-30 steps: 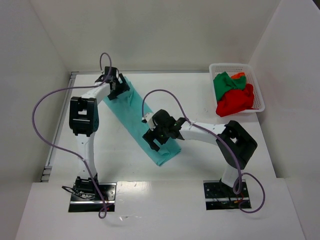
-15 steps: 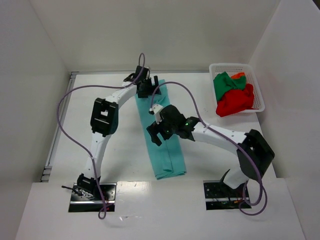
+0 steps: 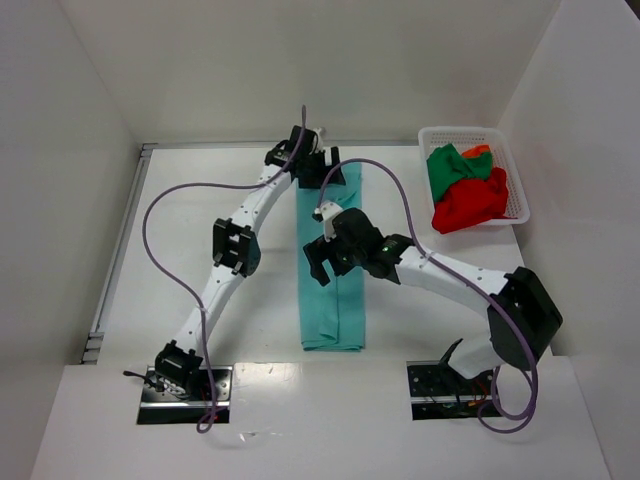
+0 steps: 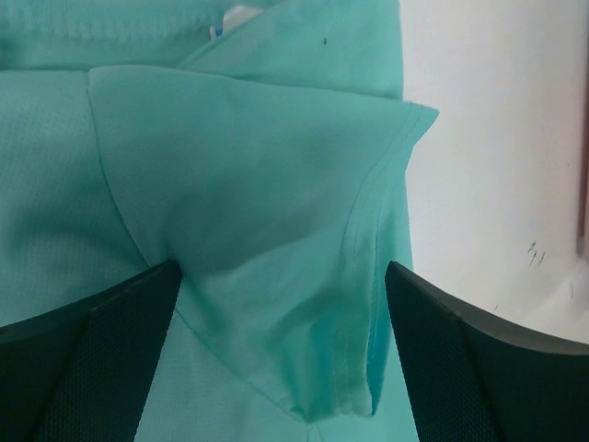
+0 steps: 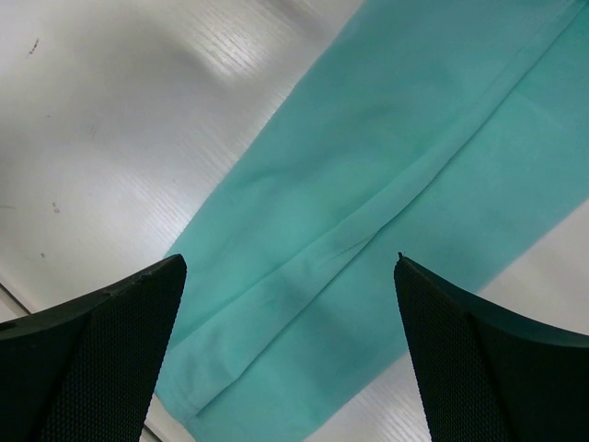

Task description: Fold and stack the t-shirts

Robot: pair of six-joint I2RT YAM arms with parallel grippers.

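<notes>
Teal t-shirt (image 3: 336, 310) — folded to a long strip, lying under both tools in the top view. Left gripper (image 3: 322, 172) is over its far end, right gripper (image 3: 322, 262) over its middle. Left wrist: fingers (image 4: 92, 368) wide apart, sleeve (image 4: 276, 184) between them, nothing pinched. Right wrist: jaws spread wide — strip below, nothing held.

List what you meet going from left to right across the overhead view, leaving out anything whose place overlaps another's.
left arm's base plate → teal t-shirt → white basket
</notes>
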